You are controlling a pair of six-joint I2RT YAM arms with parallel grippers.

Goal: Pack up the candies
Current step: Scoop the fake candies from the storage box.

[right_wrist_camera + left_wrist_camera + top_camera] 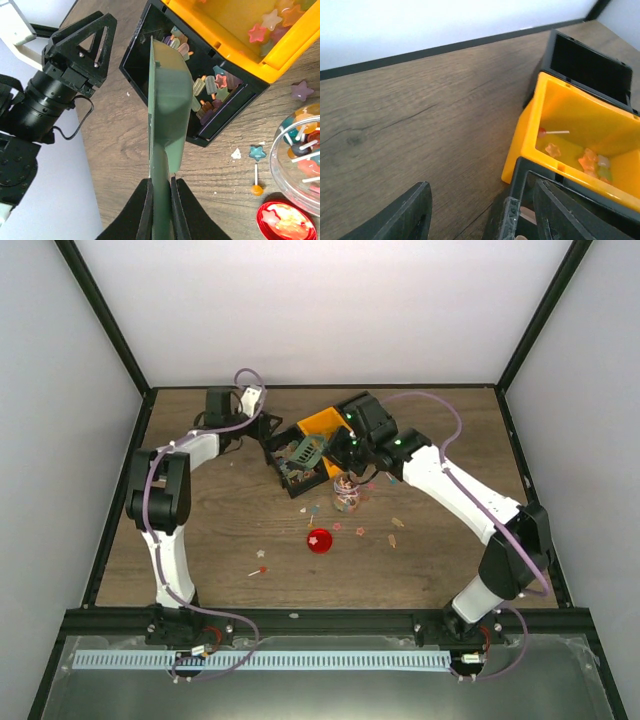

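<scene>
R gripper (160,200) pinched tight on green scoop (167,100) handle, blade over black bin (227,120). L gripper (481,185) part open at bin's edge, holding nothing. Candies (207,95) in black bin, yellow bin (290,62), jar (274,160) — some loose on table (120,150).

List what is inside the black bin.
Pastel candies lie in the black bin, beside the green scoop. The scoop's blade covers a strip of the floor, so anything beneath it is hidden.
</scene>
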